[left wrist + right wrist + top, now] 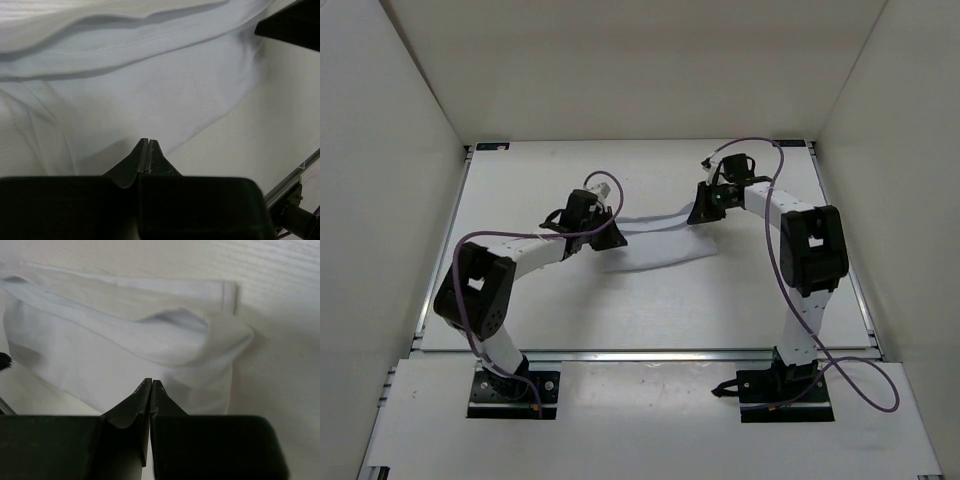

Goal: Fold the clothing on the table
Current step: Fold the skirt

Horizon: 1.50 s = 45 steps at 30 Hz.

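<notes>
The white clothing (660,250) lies rumpled on the table (740,300), stretched between my two grippers with a raised fold along its far side. My left gripper (612,238) is at the clothing's left end. In the left wrist view its jaws (148,141) are pressed together over the fabric (150,90) near the fabric's edge, and no cloth shows between them. My right gripper (701,213) is at the far right end. Its jaws (151,382) are also shut, just above the hemmed, folded-over clothing (125,355). The right gripper's dark tip (292,25) shows at the left wrist view's upper right.
A metal rail (670,354) runs along the table's near edge, with more rails on the left (442,265) and right (855,280) sides. White walls enclose the table on three sides. Purple cables (775,260) loop off both arms.
</notes>
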{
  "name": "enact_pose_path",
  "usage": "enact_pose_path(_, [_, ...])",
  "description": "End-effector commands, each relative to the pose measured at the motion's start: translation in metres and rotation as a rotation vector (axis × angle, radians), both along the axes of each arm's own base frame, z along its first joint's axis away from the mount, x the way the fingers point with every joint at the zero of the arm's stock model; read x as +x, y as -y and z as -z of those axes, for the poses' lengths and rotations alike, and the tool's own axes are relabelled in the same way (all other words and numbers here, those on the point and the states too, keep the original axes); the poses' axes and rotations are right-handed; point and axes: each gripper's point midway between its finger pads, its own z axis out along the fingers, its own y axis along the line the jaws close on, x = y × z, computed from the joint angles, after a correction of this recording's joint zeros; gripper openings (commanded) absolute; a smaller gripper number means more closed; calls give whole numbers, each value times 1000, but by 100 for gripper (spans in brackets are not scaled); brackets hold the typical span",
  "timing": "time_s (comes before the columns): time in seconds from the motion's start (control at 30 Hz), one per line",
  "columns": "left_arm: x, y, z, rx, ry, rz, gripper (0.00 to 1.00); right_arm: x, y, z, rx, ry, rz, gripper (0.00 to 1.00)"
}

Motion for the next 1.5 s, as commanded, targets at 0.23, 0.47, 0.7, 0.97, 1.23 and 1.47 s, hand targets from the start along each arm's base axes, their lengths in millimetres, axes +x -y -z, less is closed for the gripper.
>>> enact_pose_path(0.23, [9, 4, 51, 12, -95, -34, 0, 57, -10, 30, 29, -6, -22, 0])
enact_pose_path(0.47, [18, 12, 62, 45, -143, -16, 0, 120, -6, -15, 90, 118, 26, 0])
enact_pose_path(0.7, [17, 8, 60, 38, -155, -34, 0, 118, 10, -79, 125, 232, 44, 11])
enact_pose_path(0.97, [23, 1, 55, 45, -140, -56, 0, 38, 1, -10, 92, 68, -51, 0])
enact_pose_path(1.23, [3, 4, 71, 61, -190, -33, 0, 29, -51, 19, 92, 15, -166, 0])
enact_pose_path(1.47, [-12, -3, 80, 84, -222, -22, 0, 44, -73, 48, 95, -24, -170, 0])
